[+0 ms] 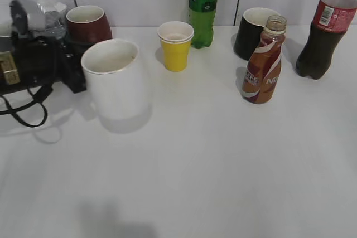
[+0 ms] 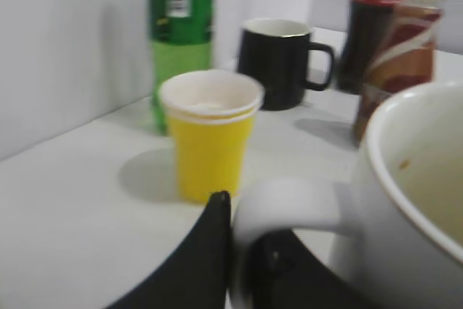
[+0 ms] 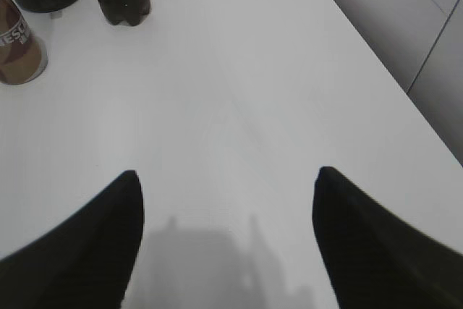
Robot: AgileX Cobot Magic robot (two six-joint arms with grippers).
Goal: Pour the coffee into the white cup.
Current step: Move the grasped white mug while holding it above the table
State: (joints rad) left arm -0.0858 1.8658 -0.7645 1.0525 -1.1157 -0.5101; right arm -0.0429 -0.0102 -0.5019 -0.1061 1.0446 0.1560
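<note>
Yellow cup (image 1: 175, 47), green bottle (image 1: 203, 5)

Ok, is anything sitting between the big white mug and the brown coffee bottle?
No. In the exterior view only bare table separates the large white ceramic mug from the brown plastic coffee bottle; the yellow paper cup stands farther back.

The white cup (image 1: 114, 76) is a large plain mug, lifted off the table and tipped slightly, its mouth open upward; inside looks empty but for a small brownish speck near the rim. Its handle (image 2: 289, 208) faces nine o'clock. The coffee (image 1: 264, 63) is a brown bottle with a white swirl label, cap off, upright at three o'clock from the cup, well apart.
</note>
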